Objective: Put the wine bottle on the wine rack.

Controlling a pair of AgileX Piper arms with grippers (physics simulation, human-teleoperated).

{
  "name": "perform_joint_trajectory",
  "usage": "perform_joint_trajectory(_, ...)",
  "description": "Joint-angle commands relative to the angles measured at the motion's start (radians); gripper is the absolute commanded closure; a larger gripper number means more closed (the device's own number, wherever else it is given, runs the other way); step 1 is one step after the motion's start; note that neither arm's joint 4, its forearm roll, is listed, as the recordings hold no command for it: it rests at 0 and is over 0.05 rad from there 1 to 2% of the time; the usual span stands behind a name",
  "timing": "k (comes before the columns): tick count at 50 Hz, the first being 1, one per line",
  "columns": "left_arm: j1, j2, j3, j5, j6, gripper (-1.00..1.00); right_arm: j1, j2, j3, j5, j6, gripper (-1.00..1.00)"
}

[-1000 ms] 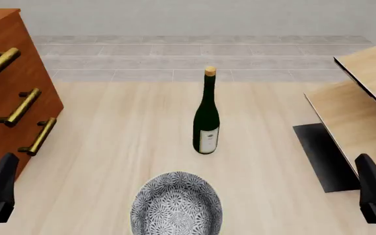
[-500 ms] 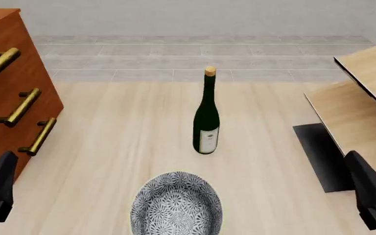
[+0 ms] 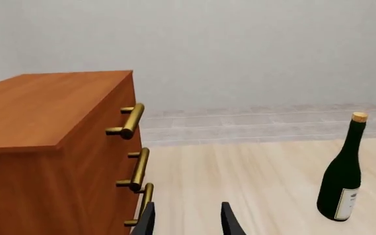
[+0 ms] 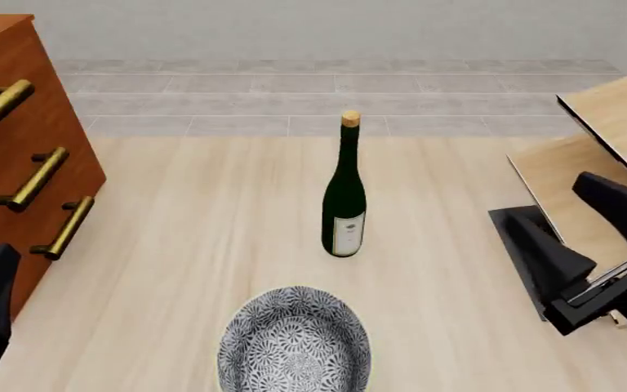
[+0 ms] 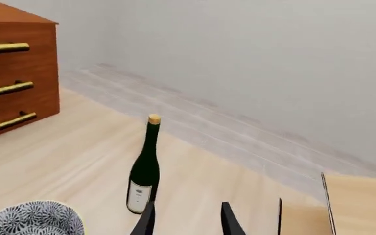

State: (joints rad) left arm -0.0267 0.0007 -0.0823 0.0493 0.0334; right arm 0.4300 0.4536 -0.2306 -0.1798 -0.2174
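Observation:
The wine bottle [image 4: 344, 196], dark green with a tan cork and a white label, stands upright mid-table; it also shows in the left wrist view [image 3: 341, 181] and the right wrist view [image 5: 143, 171]. The wine rack [image 4: 607, 155], light wood slanted panels on a black base [image 4: 522, 245], sits at the right edge. My right gripper [image 4: 548, 202] hovers open in front of the rack, right of the bottle and well apart from it. Low at the front left, beside the cabinet, my left gripper [image 3: 186, 218] is open and holds nothing.
A reddish-brown drawer cabinet [image 4: 9, 155] with brass handles [image 4: 33, 178] fills the left side. A patterned grey bowl [image 4: 295, 343] sits at the front edge, directly in front of the bottle. A tiled strip and a wall lie behind the table.
My right gripper has risen and swung left from the front right corner, now tilted in front of the rack. The left gripper shifted slightly up and to the left. The bottle has not moved.

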Motion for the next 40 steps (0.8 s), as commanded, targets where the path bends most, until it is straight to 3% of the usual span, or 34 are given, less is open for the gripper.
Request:
perform_joint_trajectory(1, -0.005, -0.001, -0.012, 0.006, 0.007, -1.00, 0.076, 0.217, -0.085, -0.112, -0.023, -1.00)
perform_joint_trajectory(14, -0.014, -0.001, -0.040, 0.023, 0.011, -1.00, 0.107, 0.375, -0.188, -0.168, -0.042, -1.00)
perform_joint_trajectory(24, -0.018, -0.001, -0.046, 0.027, 0.011, -1.00, 0.133, 0.535, -0.281, -0.219, -0.006, -1.00)
perform_joint_trajectory(40, -0.013, -0.001, -0.057, 0.030, 0.012, -1.00, 0.134, 0.722, -0.372, -0.290, -0.017, -1.00)
